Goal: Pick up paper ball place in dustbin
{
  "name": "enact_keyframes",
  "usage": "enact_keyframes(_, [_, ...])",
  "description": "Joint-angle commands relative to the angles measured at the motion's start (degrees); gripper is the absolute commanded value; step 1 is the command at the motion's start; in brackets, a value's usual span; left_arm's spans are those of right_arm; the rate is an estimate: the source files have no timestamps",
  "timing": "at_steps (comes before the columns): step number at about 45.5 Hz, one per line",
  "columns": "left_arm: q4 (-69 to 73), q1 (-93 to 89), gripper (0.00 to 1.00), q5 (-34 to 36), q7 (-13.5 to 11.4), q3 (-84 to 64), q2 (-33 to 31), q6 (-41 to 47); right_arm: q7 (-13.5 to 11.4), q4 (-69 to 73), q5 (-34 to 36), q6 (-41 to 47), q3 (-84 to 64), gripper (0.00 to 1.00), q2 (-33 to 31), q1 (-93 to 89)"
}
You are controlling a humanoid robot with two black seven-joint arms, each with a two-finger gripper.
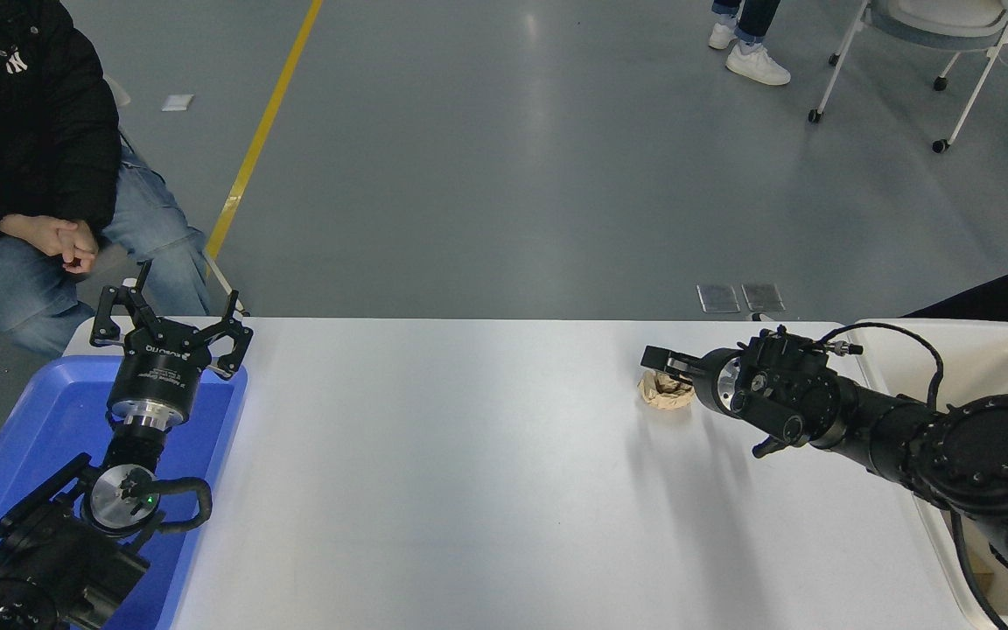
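Note:
The tan paper ball (663, 394) lies on the white table (469, 472), right of the middle near the far edge. My right gripper (672, 374) reaches in low from the right and is down at the ball, open, with one finger (663, 358) along the ball's far side. The near finger is hidden. The ball still rests on the table. The cream-white dustbin (950, 326) stands at the table's right end, partly hidden behind my right arm. My left gripper (170, 322) is parked open over the blue tray at the lower left.
A shallow blue tray (49, 411) sits at the table's left end under the left arm. A person in a black jacket (31, 131) sits at the far left. A rolling chair (933, 35) and a person's feet (753, 57) are on the floor beyond.

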Motion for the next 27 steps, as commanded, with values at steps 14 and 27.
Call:
enact_keyframes(14, [0.0, 0.0, 1.0, 0.0, -0.1, 0.0, 0.0, 0.0, -1.5, -2.3, -0.4, -4.6, 5.4, 0.87, 2.1, -3.9])
enact_keyframes(27, [0.0, 0.0, 1.0, 0.0, -0.1, 0.0, 0.0, 0.1, -2.9, -2.3, -0.4, -4.6, 6.1, 0.33, 2.1, -4.5])
